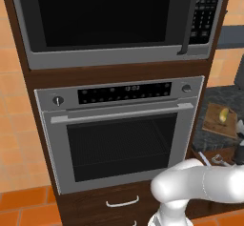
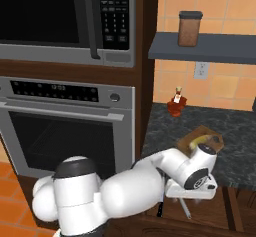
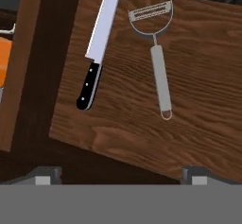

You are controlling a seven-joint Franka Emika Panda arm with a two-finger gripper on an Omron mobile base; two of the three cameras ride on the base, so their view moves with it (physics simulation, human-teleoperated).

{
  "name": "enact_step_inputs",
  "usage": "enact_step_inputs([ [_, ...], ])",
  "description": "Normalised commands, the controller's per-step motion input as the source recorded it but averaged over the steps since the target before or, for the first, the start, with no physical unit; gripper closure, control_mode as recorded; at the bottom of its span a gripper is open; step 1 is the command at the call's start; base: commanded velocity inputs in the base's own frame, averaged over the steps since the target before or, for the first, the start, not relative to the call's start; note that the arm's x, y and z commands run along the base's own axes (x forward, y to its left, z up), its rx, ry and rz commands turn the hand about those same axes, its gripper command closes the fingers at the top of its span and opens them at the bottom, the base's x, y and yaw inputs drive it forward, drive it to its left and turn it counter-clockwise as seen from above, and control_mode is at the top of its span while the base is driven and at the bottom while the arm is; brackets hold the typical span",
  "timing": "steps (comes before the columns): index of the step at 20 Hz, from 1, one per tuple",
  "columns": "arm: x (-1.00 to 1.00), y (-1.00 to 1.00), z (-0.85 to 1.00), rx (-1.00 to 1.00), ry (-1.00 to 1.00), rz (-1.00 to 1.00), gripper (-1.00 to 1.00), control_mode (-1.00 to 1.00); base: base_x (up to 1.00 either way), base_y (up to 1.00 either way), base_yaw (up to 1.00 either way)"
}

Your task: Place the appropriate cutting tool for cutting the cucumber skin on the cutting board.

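Step in hand: hovering over the two utensils, nothing picked up yet, as I judge it.
Claw: the gripper (image 3: 121, 178) hangs above a brown wooden surface (image 3: 203, 76), its two dark fingertips (image 3: 46, 175) standing far apart at the bottom of the hand view, so it is wide and empty.
Cutting tool: the peeler (image 3: 158, 62) lies flat on that wood, ahead of the claw and a little toward its right fingertip.
Long axis: the blade loop points away from the claw and the small ringed handle end toward it; the handle runs almost straight along the claw's line of sight, so I reckon the fingers would close across its narrow width.
Not wanted: a black-handled knife (image 3: 98, 48) lies beside the peeler, apart from it, nearer the wood's left edge.
Cutting board: the cutting board (image 1: 220, 121) sits on the dark counter right of the oven (image 1: 119, 129), with the cucumber (image 1: 223, 115) on it.
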Motion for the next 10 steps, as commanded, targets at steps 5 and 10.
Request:
enact_step_inputs([
  [5,0.26,0.0,-0.52,0.0,-0.03,0.04,-1.0,-1.0,0.0,0.0,0.0],
  [10,0.2,0.0,-0.44,0.0,-0.04,0.0,-1.0,-1.0,0.0,0.0,0.0],
])
